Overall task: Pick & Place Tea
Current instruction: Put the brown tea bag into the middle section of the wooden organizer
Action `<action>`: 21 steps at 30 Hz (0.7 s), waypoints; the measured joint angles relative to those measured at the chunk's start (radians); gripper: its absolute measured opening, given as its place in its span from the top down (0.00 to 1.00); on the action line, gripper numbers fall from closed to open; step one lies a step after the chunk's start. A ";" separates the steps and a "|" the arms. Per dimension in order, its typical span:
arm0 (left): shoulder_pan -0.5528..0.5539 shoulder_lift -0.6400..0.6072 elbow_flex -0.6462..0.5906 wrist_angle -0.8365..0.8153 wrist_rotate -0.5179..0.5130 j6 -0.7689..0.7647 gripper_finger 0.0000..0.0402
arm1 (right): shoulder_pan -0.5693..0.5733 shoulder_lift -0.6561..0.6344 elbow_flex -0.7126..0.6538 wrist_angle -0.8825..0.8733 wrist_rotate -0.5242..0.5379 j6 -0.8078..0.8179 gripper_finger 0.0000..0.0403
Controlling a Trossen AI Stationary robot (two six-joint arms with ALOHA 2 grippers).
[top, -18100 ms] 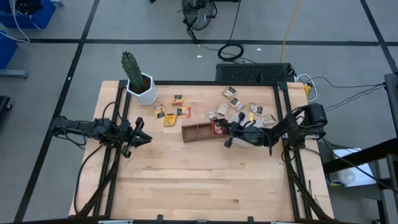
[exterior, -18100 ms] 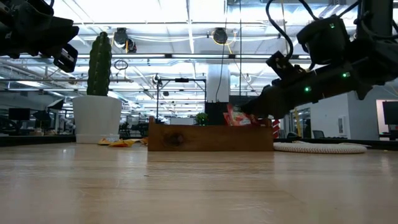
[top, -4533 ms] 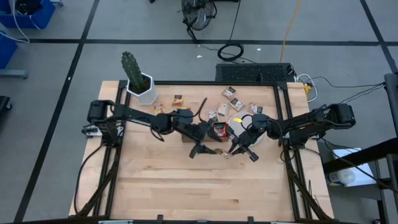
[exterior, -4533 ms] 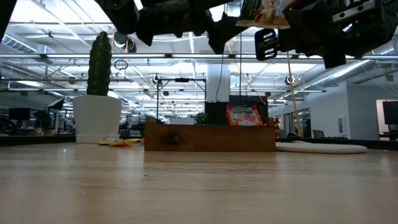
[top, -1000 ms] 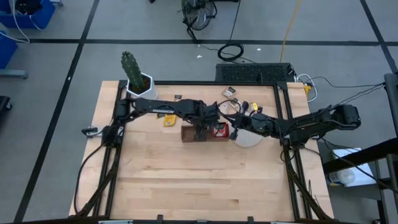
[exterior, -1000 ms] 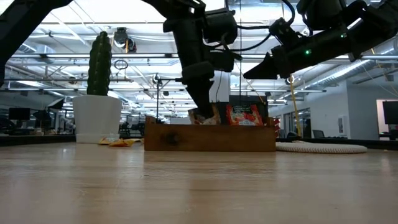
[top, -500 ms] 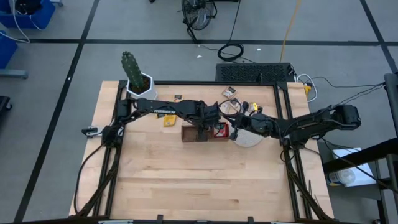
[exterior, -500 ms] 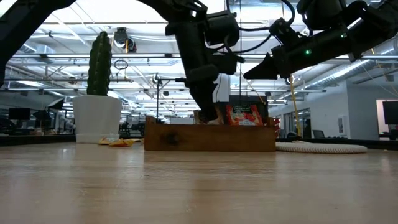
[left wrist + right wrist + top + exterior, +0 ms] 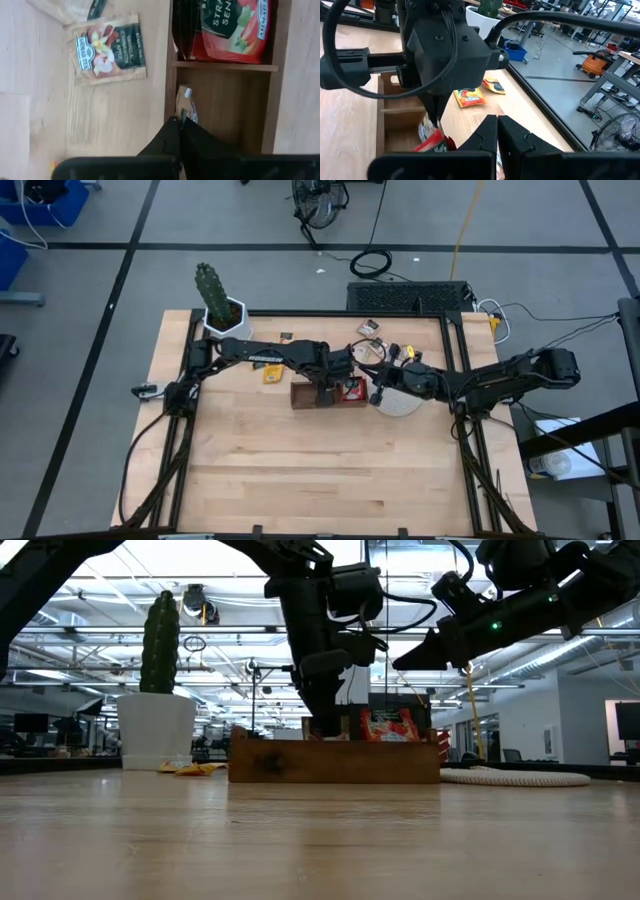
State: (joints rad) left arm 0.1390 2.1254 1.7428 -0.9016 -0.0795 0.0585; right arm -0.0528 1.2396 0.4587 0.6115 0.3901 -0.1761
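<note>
Since a second ago, high view: left gripper [image 9: 322, 392] has sunk deeper into the wooden tray [image 9: 302, 395] near the table's far edge, right gripper [image 9: 378, 393] waiting beside it, closed, empty. Low view: cactus pot [image 9: 156, 728] stands clear. Left wrist view: closed fingers pinch a tan sachet [image 9: 186, 103] into the middle compartment, red sachets [image 9: 231, 27] next door; release seems due.

The wooden table [image 9: 300, 470] carries a potted cactus [image 9: 222, 310] at its far-left corner, a wooden tray [image 9: 305, 394], a whitish disc [image 9: 400, 404] and scattered tea sachets [image 9: 271, 374].
</note>
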 joint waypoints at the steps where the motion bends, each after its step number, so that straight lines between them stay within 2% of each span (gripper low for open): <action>1: 0.000 0.000 0.000 0.002 0.000 0.000 0.99 | 0.000 0.000 0.000 -0.001 0.000 0.000 1.00; 7: 0.000 0.000 0.000 0.028 -0.009 0.007 0.88 | 0.000 0.000 0.000 -0.003 0.000 0.000 1.00; 14: -0.002 0.000 0.000 0.035 -0.111 0.007 0.75 | 0.000 0.000 0.000 -0.003 0.000 0.000 1.00; 21: -0.003 -0.008 -0.002 0.033 -0.114 0.030 0.62 | 0.000 0.000 0.000 -0.014 0.000 0.000 1.00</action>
State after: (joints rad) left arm 0.1364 2.1175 1.7409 -0.8684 -0.1932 0.0884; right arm -0.0528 1.2396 0.4591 0.5973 0.3901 -0.1761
